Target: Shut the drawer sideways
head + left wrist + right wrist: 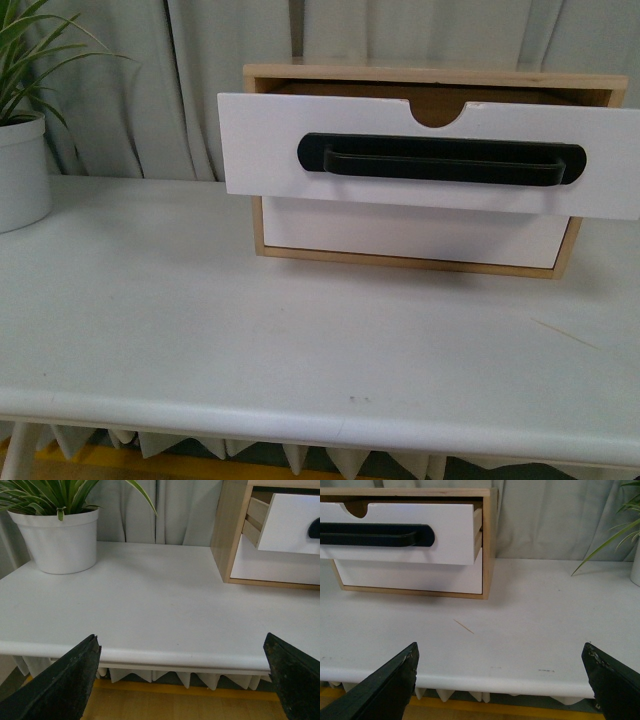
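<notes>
Both pincers, left gripper (181, 647) and right gripper (500, 650), hang off the front edge of the counter (250, 330), jaws spread wide, holding nothing. Beyond, the drawer (430, 197) juts, partway it seems, from its box (410, 262) near the back edge. Push its front squarely; the light box may well slide backward.

My claw (180, 642) hangs wide open off the white table (150, 595) edge. A potted plant (57, 540) stands well apart from the wooden box (227, 530), whose upper drawer (295, 522) sticks out.
</notes>
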